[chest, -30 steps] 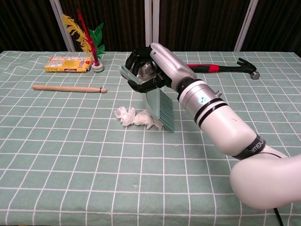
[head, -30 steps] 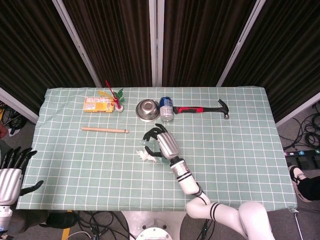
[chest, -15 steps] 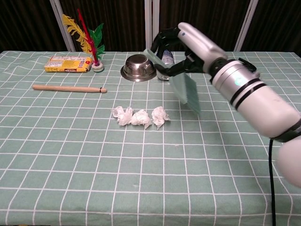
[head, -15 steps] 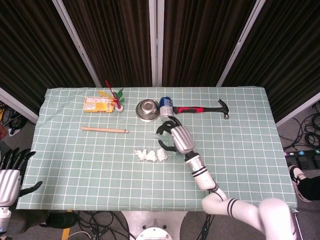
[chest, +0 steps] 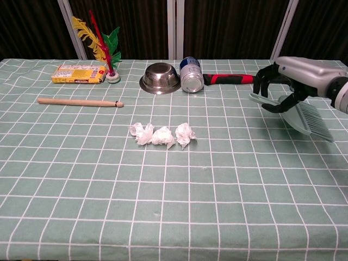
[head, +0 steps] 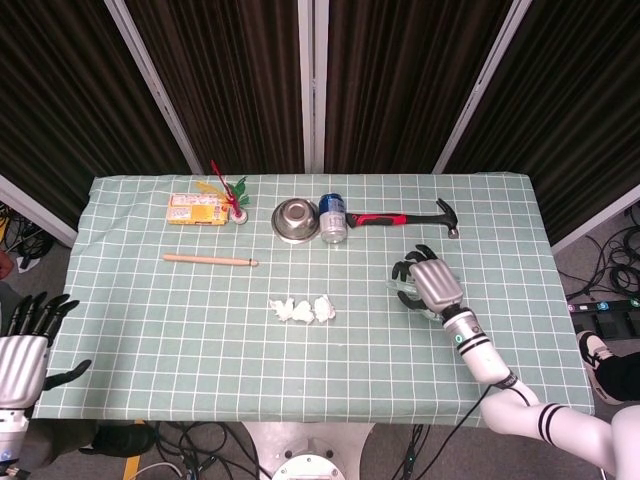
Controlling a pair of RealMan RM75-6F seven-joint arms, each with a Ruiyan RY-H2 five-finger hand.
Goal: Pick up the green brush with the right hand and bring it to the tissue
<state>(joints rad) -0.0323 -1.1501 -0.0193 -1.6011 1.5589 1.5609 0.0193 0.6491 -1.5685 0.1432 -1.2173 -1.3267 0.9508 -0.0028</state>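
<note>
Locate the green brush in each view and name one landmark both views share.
Head view: green brush right of centre, mostly hidden under the right hand that holds it.
Chest view: green brush at the right edge, bristles angled down-right, in the right hand.
Shared landmark: the crumpled tissue, lying well left of it.

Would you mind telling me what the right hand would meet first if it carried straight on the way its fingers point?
Probably the hammer: the right hand, holding the green brush, points toward it, though depth is uncertain.
</note>
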